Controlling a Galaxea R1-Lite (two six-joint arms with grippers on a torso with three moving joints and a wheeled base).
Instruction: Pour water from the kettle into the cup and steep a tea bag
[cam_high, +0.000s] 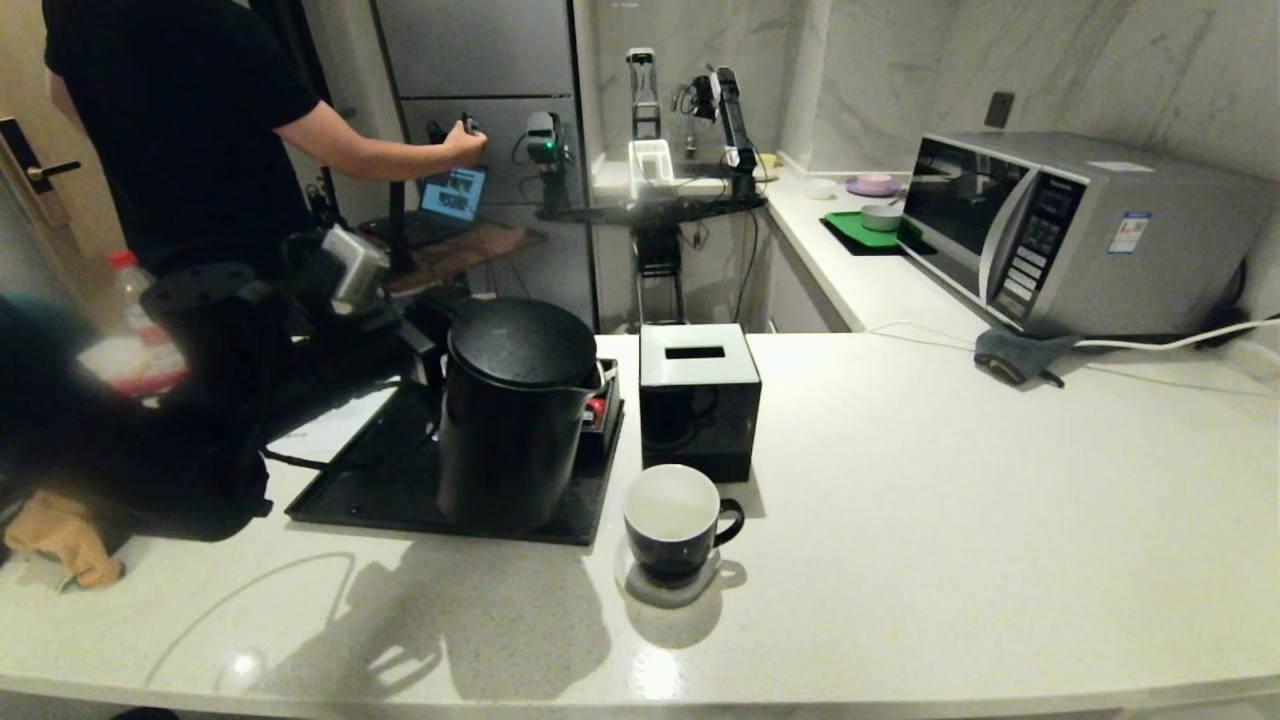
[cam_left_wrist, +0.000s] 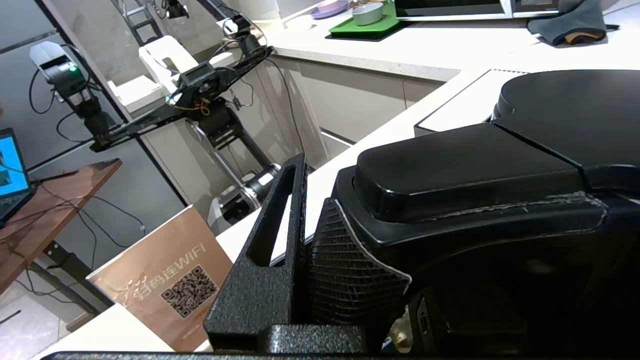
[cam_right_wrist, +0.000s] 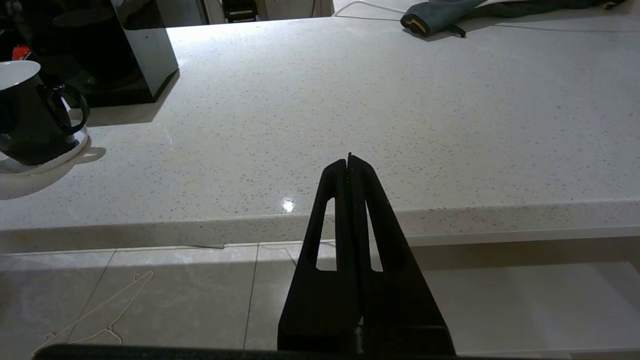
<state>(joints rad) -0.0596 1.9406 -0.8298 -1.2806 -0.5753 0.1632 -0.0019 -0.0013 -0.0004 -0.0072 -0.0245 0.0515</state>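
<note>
The left gripper (cam_left_wrist: 320, 240) is clamped on the handle of the kettle (cam_high: 515, 410), one ribbed finger (cam_left_wrist: 265, 260) pressed against the handle's outer side and the jaws only part-way closed because the handle fills the gap between them. From the head view the left arm reaches in from the left edge of the counter (cam_high: 950, 480), dark and partly blurred, and meets the kettle at its back left side. The kettle is held upright above a black tray (cam_high: 380, 490), lid on, its spout turned to the right toward the cup (cam_high: 675, 520).

The cup sits on the counter just right of the tray's near right corner, on a small white saucer (cam_high: 665, 590), handle pointing right. Its white inside looks bare; I cannot tell whether any water is in it. Behind the cup, touching nothing, is a black tissue box (cam_high: 698, 398) with a pale top. A small red packet (cam_high: 597, 407) peeks out between kettle and box, in a holder on the tray. I cannot make out the tea bag.

The right gripper (cam_right_wrist: 349, 159) hangs off the near edge of the counter, well right of the cup, fingers pressed together with nothing between them.

Farther right a microwave (cam_high: 1060, 230) stands against the wall, a grey cloth (cam_high: 1020, 355) before it. A brown card (cam_left_wrist: 160, 280) with a QR code stands near the kettle's far left side.
</note>
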